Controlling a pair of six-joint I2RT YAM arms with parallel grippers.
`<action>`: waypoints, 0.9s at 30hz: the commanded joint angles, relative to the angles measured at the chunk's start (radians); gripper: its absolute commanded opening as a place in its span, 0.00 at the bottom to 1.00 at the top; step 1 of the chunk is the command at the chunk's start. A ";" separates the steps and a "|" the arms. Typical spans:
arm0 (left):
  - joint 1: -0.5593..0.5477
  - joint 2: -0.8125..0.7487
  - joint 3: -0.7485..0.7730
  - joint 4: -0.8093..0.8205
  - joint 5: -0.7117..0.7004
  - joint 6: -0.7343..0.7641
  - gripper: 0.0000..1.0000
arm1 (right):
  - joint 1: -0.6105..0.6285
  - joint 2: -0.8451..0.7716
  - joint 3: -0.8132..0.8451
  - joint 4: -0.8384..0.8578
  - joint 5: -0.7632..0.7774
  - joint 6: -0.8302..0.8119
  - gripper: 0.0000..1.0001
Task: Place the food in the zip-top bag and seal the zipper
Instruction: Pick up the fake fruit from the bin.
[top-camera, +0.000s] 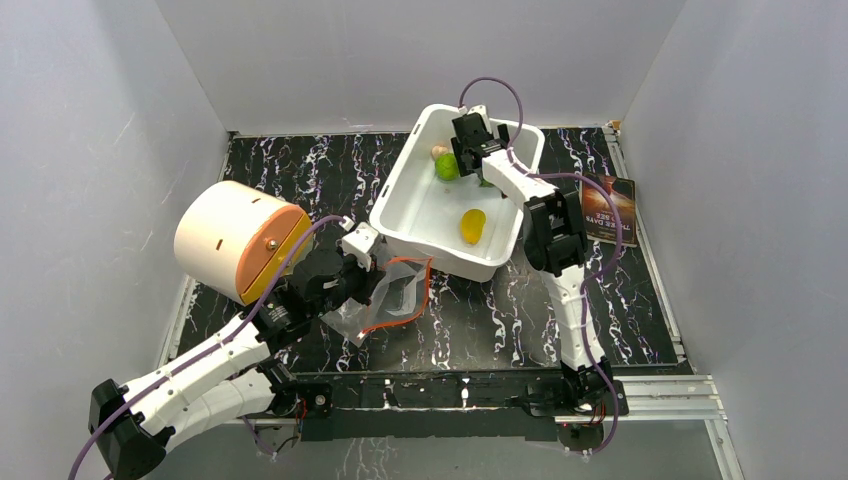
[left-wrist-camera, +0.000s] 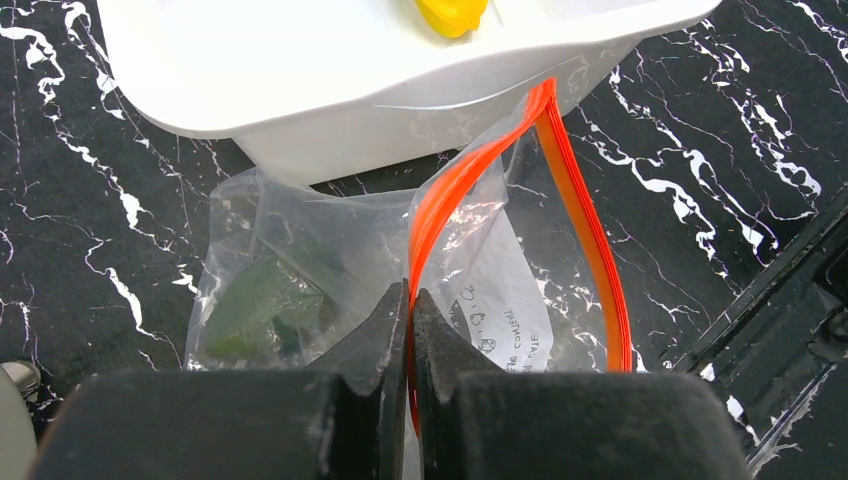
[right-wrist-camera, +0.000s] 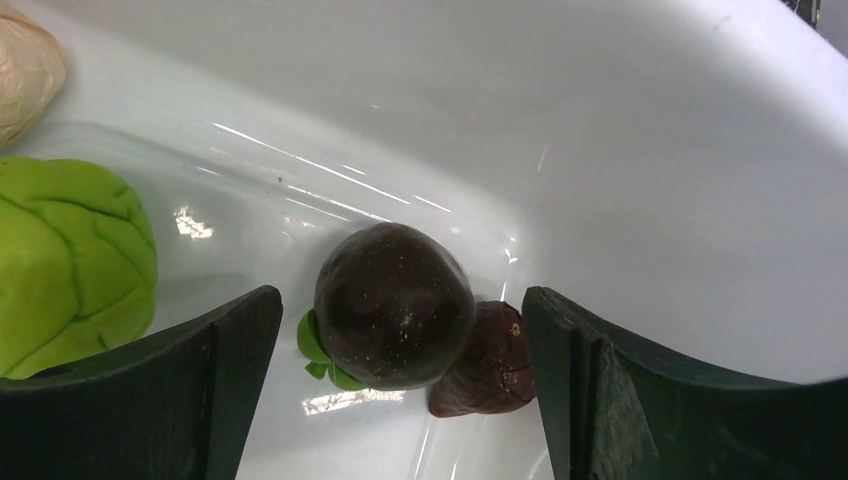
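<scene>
Left pincer (left-wrist-camera: 410, 300) is shut tight on the zipper (left-wrist-camera: 585, 230), and one side of that thin red-orange strip is pinched between its two black fingers. The zipper runs along the mouth of the zip-top bag (top-camera: 392, 298). The bag lies on the black bench (top-camera: 480, 320) at about 7 o'clock from the white tub (top-camera: 398, 215). Its mouth gapes open and comes right up against the tub's near wall. A white label (left-wrist-camera: 505, 310) shows on the clear plastic. A dark green thing (left-wrist-camera: 260, 310) sits inside the bag, too blurry to name. The right pincer (right-wrist-camera: 400, 300) is down in the tub at its 12 o'clock end. It is open wide, with one finger on each side of the dark round fruit (right-wrist-camera: 393, 305), and neither finger touches it. A red-brown piece (right-wrist-camera: 490, 365) leans on that fruit at 4 o'clock, and little green leaves (right-wrist-camera: 315, 350) peek out at 8 o'clock. The green cabbage sits at 9 o'clock from the pincer. A beige garlic bulb (top-camera: 438, 151) is just past the cabbage, at 11 o'clock from it. The yellow mango piece (top-camera: 472, 225) lies alone near the tub's 5 o'clock corner. A round cream and orange drum (top-camera: 235, 250) rests at the bench's 9 o'clock side. A dark card (top-camera: 608, 208) lies at the 3 o'clock side.
</scene>
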 joint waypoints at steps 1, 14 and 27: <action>0.000 -0.016 0.020 0.008 -0.015 0.009 0.00 | -0.014 0.027 0.052 0.041 0.029 -0.010 0.88; 0.000 -0.020 0.018 0.011 -0.024 0.014 0.00 | -0.026 0.010 0.005 0.048 0.011 -0.001 0.64; 0.000 -0.011 0.020 0.008 -0.029 0.008 0.00 | -0.023 -0.101 -0.056 0.029 -0.049 0.048 0.49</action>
